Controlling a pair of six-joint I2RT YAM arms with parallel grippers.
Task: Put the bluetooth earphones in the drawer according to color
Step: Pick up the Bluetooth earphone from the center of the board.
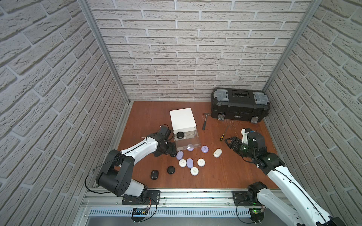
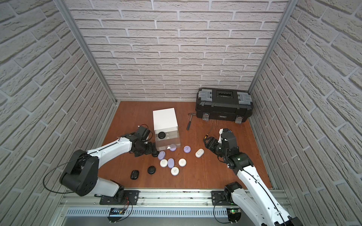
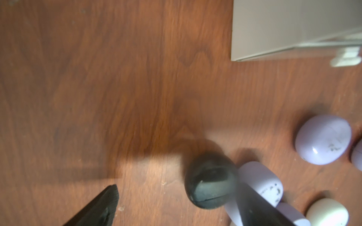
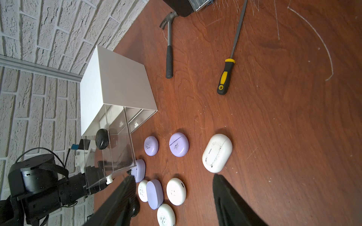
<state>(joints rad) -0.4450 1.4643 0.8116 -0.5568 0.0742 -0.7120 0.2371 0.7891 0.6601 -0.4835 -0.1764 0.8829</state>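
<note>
The drawer cabinet (image 1: 183, 117) is white, and its top clear drawer (image 1: 194, 141) is pulled out with a black earphone case (image 1: 179, 135) inside. On the table lie lavender cases (image 1: 204, 149), white cases (image 1: 217, 153) and black cases (image 1: 171, 169). My left gripper (image 3: 180, 207) stands open low over the table beside the drawer. A black case (image 3: 211, 182) lies loose between its fingers, close to one finger and against a lavender case (image 3: 262, 182). My right gripper (image 4: 173, 179) hangs open and empty to the right of the cases, also in a top view (image 1: 228, 141).
A black toolbox (image 1: 240, 105) stands at the back right. A hammer (image 1: 205, 121) and a yellow-handled screwdriver (image 1: 224, 134) lie between it and the cabinet. Brick walls close in the left, back and right sides.
</note>
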